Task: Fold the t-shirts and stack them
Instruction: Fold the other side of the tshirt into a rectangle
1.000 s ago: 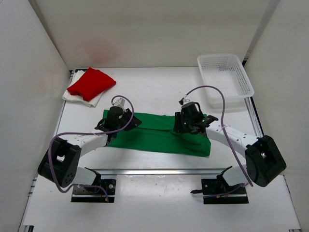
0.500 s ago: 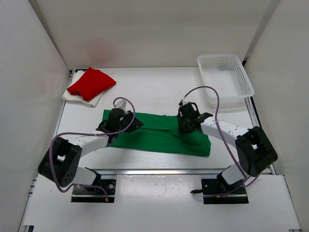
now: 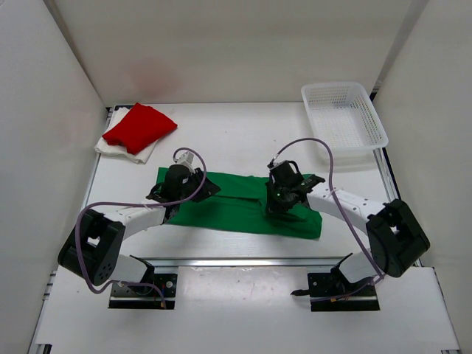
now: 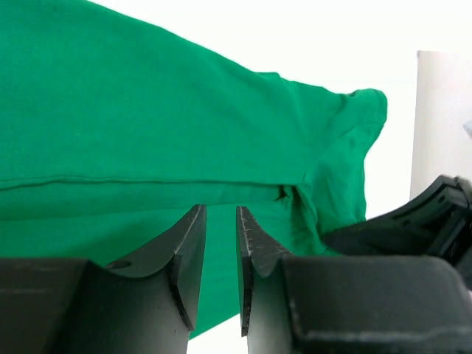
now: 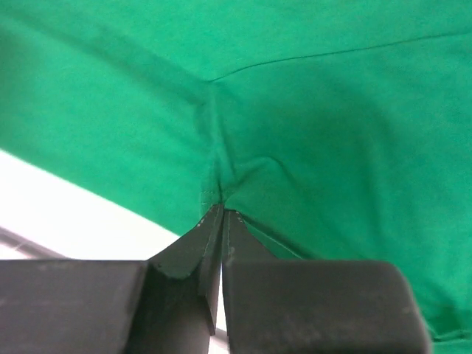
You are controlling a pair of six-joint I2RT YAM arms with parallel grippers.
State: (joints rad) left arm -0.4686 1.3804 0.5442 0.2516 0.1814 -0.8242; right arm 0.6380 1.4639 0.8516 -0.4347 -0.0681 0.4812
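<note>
Red shirt (image 3: 140,125) hides most of white shirt (image 3: 107,147); wrist views crop green shirt (image 3: 236,210).

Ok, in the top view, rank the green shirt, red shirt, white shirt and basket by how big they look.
1. green shirt, partly folded
2. basket
3. red shirt, folded
4. white shirt: only its edges show under the red one, so its full size is hidden

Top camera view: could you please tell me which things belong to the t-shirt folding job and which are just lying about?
Belong to the job: green t-shirt, partly folded between the arms; red t-shirt, folded, lying on the white t-shirt at back left.
Just lying about: white mesh basket, back right.
</note>
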